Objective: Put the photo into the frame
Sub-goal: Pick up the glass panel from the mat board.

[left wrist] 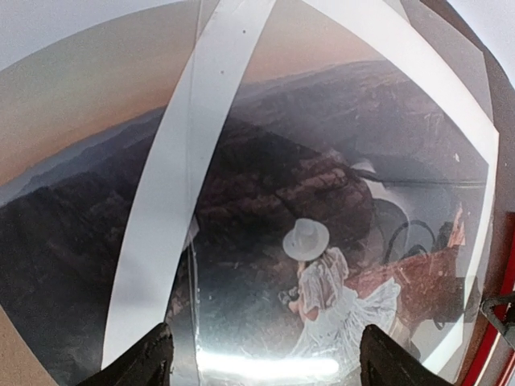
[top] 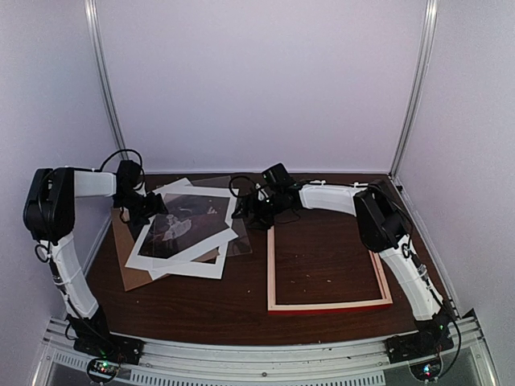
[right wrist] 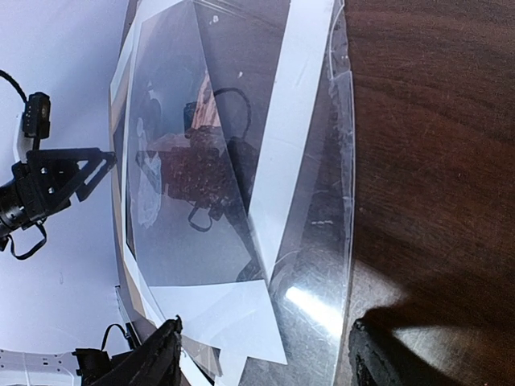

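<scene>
I see the photo [top: 187, 221], a rectangular paper print of a dark brownish canyon landscape. A small figure in a white dress and pale hat stands near its middle. It lies flat on the left half of the dark wooden table [top: 233, 310], outside the frame. A white cardboard mat [top: 179, 261] with a cut-out window and a clear glossy sheet [top: 239, 241] lie skewed over it, and glare washes across the print. A plain brown backing board [top: 129, 265] lies under the stack.

The large rectangular frame [top: 270, 265] of thin wooden strips, pale on top and red along its outer edge, lies just to the right.

My left gripper [left wrist: 269, 362] hangs over the print, jaws spread, grasping nothing. My right gripper [right wrist: 261, 358] is likewise spread and unloaded at the clear sheet's edge.
</scene>
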Robot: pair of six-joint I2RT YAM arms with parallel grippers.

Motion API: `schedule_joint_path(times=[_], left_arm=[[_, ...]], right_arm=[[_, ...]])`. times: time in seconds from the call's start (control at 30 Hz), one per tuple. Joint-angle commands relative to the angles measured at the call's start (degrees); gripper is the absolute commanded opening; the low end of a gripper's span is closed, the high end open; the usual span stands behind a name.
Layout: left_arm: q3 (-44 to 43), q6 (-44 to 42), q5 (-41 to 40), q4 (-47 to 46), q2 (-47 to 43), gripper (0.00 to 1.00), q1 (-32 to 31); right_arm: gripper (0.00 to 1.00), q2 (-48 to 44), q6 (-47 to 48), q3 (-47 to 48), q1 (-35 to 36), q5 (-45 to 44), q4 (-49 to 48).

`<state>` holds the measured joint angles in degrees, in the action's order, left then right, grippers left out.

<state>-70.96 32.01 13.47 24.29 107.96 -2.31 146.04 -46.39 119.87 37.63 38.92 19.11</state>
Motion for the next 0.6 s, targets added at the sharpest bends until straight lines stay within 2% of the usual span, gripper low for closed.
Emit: schedule_joint_path(times=[0.0,0.3,0.57], left_arm=[[-4.42,-2.48,-0.82,0.78,3.89,0.8,0.38],[-6.85,-3.13,0.07,1.39,7.99,0.8,0.37],[-4.86,-1.7,6.13,-1.68,9.19,0.79,0.38]], right_arm=[[0.71,1.88,1.21,-0.36,-0.2,-4.49,4.88],[0.71,2.31,0.85,-0.8,-0.22,-4.62,4.36],[0.7,3.79,-1.31,0.35,-0.14,-5.92,4.05]])
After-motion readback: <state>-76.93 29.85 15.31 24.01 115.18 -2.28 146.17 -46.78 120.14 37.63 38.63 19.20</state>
